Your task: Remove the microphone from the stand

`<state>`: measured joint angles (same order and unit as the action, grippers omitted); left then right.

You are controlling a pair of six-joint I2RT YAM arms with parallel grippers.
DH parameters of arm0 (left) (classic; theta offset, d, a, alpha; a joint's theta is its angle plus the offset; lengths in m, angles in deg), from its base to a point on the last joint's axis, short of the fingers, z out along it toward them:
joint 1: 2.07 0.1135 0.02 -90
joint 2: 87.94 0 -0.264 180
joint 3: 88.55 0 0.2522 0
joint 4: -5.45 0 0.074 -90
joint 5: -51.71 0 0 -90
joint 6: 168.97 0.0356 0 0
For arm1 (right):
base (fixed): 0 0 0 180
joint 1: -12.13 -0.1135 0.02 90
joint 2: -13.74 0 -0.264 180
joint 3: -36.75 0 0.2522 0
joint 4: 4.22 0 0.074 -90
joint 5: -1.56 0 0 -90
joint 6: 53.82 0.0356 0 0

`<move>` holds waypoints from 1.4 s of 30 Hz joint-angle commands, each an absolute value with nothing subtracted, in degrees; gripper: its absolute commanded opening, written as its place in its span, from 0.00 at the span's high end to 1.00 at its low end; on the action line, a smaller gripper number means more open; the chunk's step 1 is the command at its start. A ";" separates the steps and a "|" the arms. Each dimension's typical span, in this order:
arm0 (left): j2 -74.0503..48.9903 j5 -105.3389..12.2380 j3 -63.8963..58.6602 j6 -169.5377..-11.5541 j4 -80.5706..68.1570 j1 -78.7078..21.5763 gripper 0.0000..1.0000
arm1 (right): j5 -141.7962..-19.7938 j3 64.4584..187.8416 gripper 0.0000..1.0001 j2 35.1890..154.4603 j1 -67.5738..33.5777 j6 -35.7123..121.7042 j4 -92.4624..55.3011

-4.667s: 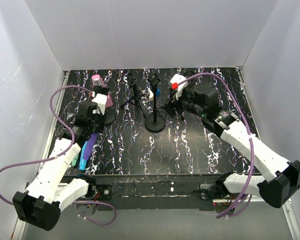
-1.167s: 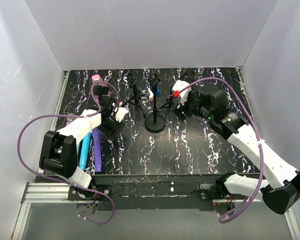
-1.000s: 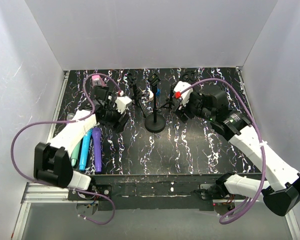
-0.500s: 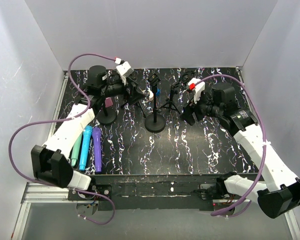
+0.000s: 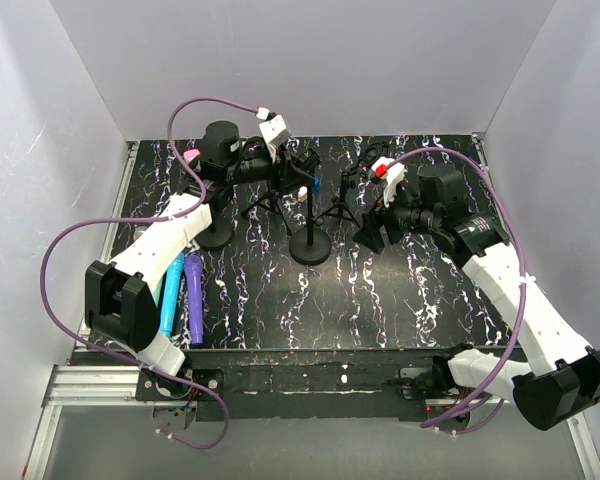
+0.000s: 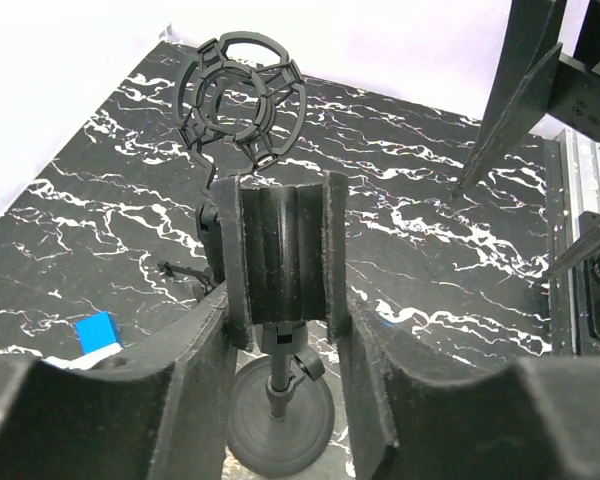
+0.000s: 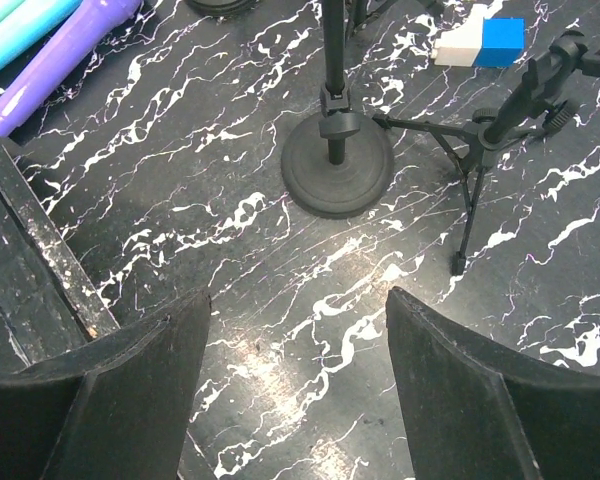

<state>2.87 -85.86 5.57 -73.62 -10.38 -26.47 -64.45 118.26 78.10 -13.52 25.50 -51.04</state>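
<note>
One black stand clip (image 6: pixel 277 255), long axis vertical

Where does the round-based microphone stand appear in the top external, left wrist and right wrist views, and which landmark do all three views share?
Top external: the round-based stand is at mid-table, between the two arms.
Left wrist: it is dead centre and close up, with its clip above its round base.
Right wrist: it is at the upper middle, showing its base and lower pole only.
Shared landmark: the blue-and-white block, lying on the table near the stand.
</note>
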 commanded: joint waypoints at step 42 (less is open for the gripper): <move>2.68 -78.72 2.82 -77.91 -4.45 -28.96 0.41 | -59.34 121.79 0.26 86.34 -13.45 31.35 -47.60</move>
<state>6.85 -79.94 3.62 -76.66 -6.14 -28.92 -60.78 119.84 85.90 -13.50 30.47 -49.49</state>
